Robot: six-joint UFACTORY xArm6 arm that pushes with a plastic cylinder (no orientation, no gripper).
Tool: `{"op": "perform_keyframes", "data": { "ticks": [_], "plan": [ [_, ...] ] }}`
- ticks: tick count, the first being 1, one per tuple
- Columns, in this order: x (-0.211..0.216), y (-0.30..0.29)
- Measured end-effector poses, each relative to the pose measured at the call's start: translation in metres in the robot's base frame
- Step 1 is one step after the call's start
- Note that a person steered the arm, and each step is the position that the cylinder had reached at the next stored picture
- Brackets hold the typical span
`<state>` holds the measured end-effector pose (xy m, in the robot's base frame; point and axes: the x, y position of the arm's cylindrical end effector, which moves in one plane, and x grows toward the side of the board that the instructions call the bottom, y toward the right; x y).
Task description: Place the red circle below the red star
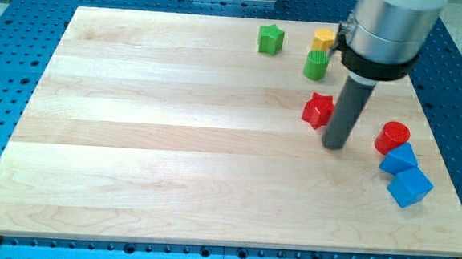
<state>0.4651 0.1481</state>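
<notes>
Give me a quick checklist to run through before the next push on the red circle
1. My tip in view, on the board: ok.
2. Tip between red star and red circle, touching neither: ok.
3. Tip on the circle's far side for a push toward the view's left: not ok.
4. Spot below the star free of blocks: ok.
5. Circle clear of the blue block: not ok, they touch.

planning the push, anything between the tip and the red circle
Nothing: bare board lies between my tip and the red circle in the camera view. The red star is on the tip's other side.
</notes>
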Motion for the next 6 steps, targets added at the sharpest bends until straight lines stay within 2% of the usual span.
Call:
{"op": "perform_keyframes", "data": {
  "ticks": [1, 2, 3, 4, 5, 6],
  "plan": [
    [-0.033, 0.0],
    [-0.044, 0.002],
    [-0.041, 0.088],
    [-0.031, 0.141],
    [0.006, 0.103],
    [0.011, 0.033]
  ]
}}
